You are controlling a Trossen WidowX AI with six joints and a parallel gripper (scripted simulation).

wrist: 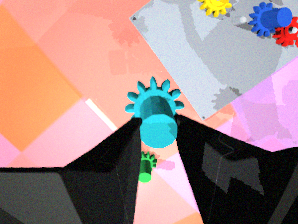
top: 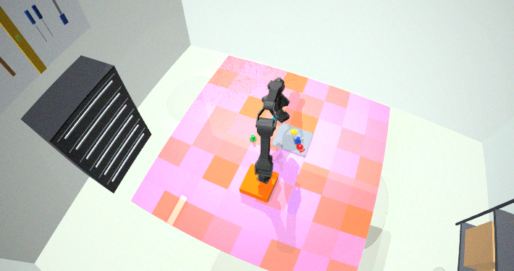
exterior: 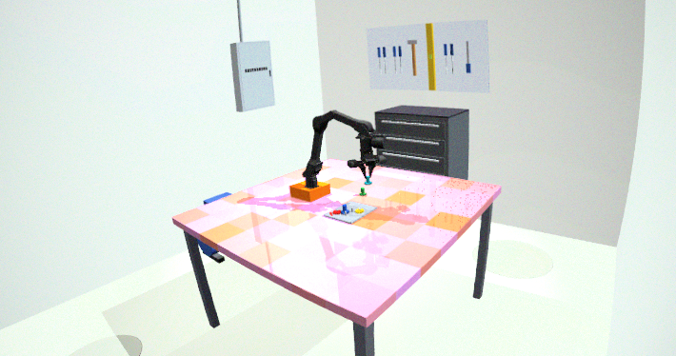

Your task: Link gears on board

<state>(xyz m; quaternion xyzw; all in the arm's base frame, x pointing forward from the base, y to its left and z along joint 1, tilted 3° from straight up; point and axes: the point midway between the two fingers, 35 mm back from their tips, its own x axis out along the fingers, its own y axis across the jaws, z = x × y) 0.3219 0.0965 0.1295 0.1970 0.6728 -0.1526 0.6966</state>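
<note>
My gripper (wrist: 157,123) (exterior: 367,177) is shut on the cyan gear (wrist: 156,107) (exterior: 367,181) by its round handle and holds it above the table, beside the grey board (top: 282,142) (exterior: 334,215) (wrist: 175,65). The yellow gear (top: 294,132) (exterior: 359,210) (wrist: 216,6) and the red gear (top: 301,147) (exterior: 337,212) (wrist: 286,36) are on the board. A blue gear (top: 297,140) (exterior: 345,209) (wrist: 261,21) stands between them, close against the red one. A bare peg (wrist: 243,20) shows between the blue and yellow gears. The green gear (top: 253,138) (exterior: 363,192) (wrist: 146,162) stands on the table, off the board.
The arm's orange base (top: 258,184) (exterior: 310,191) is on the chequered table. The arm's shadow falls across part of the board. A dark drawer cabinet (top: 87,126) (exterior: 421,139) stands beyond the table.
</note>
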